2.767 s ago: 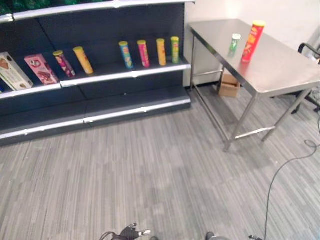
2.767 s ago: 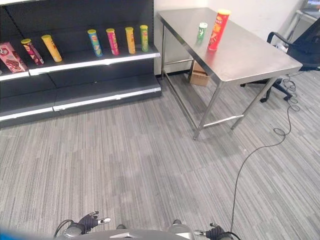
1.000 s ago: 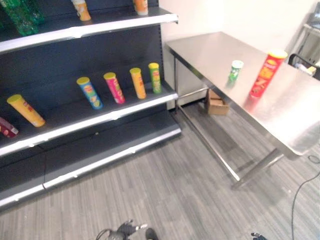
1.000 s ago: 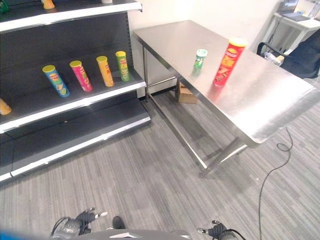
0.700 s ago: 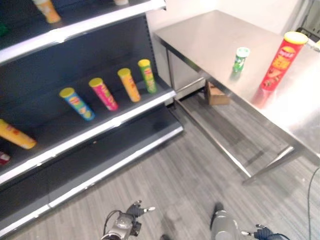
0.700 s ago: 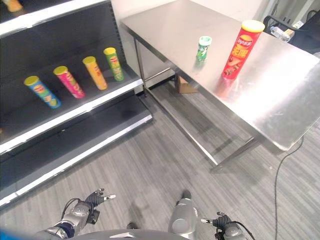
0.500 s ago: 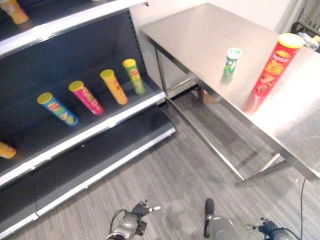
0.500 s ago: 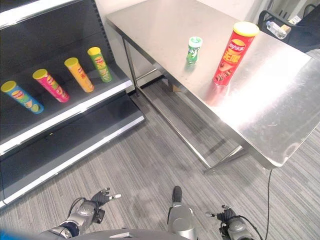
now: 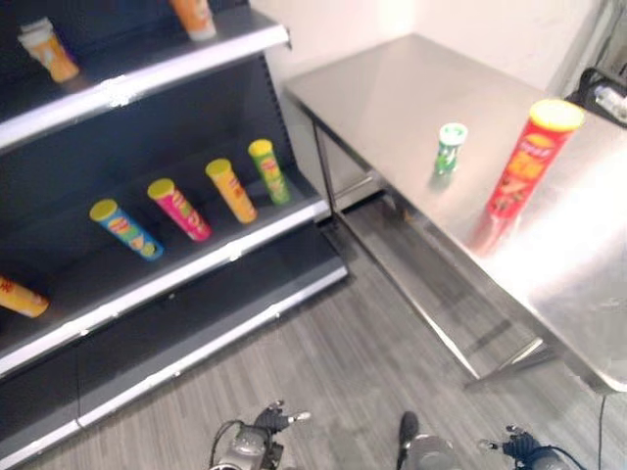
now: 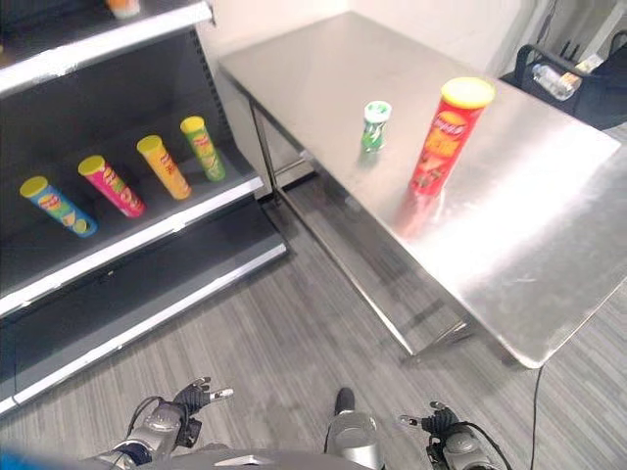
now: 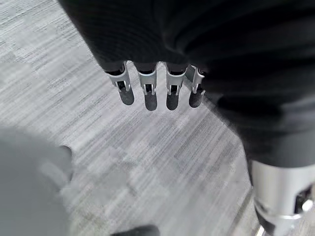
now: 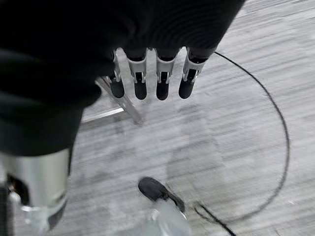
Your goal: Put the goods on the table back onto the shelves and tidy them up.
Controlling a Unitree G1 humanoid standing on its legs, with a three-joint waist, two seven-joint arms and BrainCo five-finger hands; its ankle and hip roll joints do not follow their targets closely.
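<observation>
A tall red can with a yellow lid (image 10: 447, 137) stands upright on the steel table (image 10: 509, 235), with a small green can (image 10: 373, 126) just beyond it. On the dark shelf unit to the left, blue (image 9: 125, 230), pink (image 9: 180, 209), yellow (image 9: 232, 191) and green (image 9: 267, 171) cans stand in a row on the middle shelf (image 9: 176, 279). My left hand (image 10: 174, 415) and right hand (image 10: 443, 434) hang low by my sides over the floor, far from the table. In the wrist views the left hand (image 11: 157, 93) and the right hand (image 12: 147, 81) have straight fingers and hold nothing.
An orange can (image 9: 20, 297) stands on the middle shelf at the picture's left edge. Orange goods (image 9: 49, 49) stand on the upper shelf. The lowest shelf (image 9: 196, 333) is bare. A dark office chair (image 10: 558, 73) stands beyond the table's far right. Grey striped carpet lies between shelf and table.
The whole picture has shifted, so the camera has moved: the table and its two cans show nearer and more central. Both hands stay low and empty.
</observation>
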